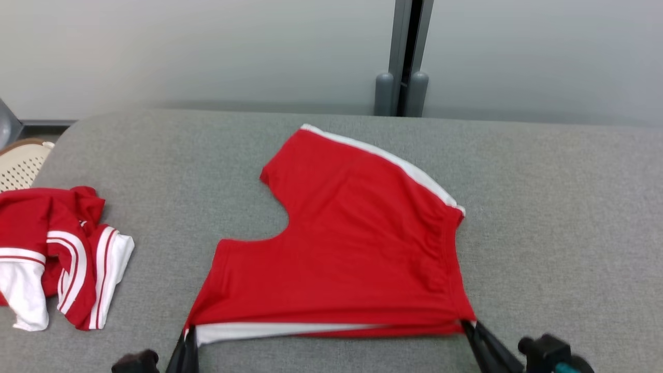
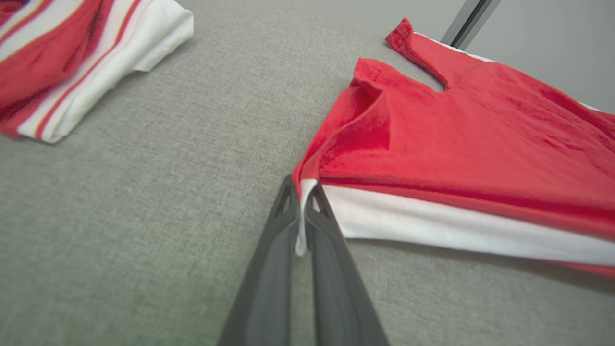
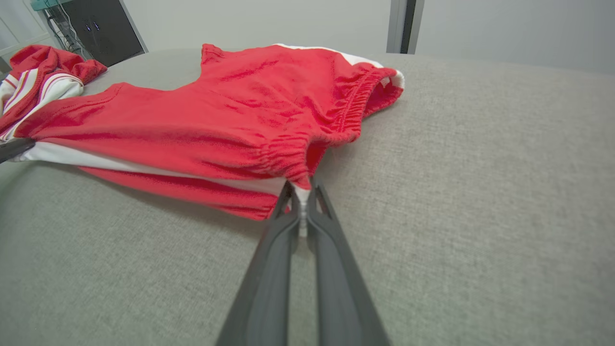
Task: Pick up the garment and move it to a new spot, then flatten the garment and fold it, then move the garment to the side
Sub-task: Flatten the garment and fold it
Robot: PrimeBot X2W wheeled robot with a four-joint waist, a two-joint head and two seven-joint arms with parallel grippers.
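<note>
- Squarely in the middle of the grey padded surface (image 1: pixel 544 233) lies the garment (image 1: pixel 342 243), a pair of red shorts with white side stripes, spread nearly flat.
- Its elastic waistband runs along the 3 o'clock side in the head view. The two leg openings face 9 to 11 o'clock, with a curved notch between them.
- One white stripe edges the far side from 12 toward 2 o'clock. Another shows along the near edge at 6 o'clock, under the top red layer.
- The left gripper (image 1: pixel 187 335) sits at the garment's 7 o'clock corner, its fingers pressed together and pinching the hem corner of the near leg. The left wrist view shows a sliver of white cloth caught between the two fingers.
- The right gripper (image 1: pixel 467 326) sits at the 5 o'clock corner, fingers likewise pressed together, pinching the near end of the waistband. In the right wrist view, gathered red fabric bunches just above the fingertips.
- Between the two pinched corners the near edge runs straight. A shadow shows beneath it in both wrist views, so that edge is slightly off the surface.
- A second piece of clothing (image 1: pixel 57 254), red with white bands, lies crumpled at 9 o'clock, well apart from the garment.
- A pale woven object (image 1: pixel 20 163) with a brown rim peeks in at 10 o'clock beyond the surface's edge, and a grey post (image 1: pixel 409 52) stands at 12 o'clock behind the surface.
</note>
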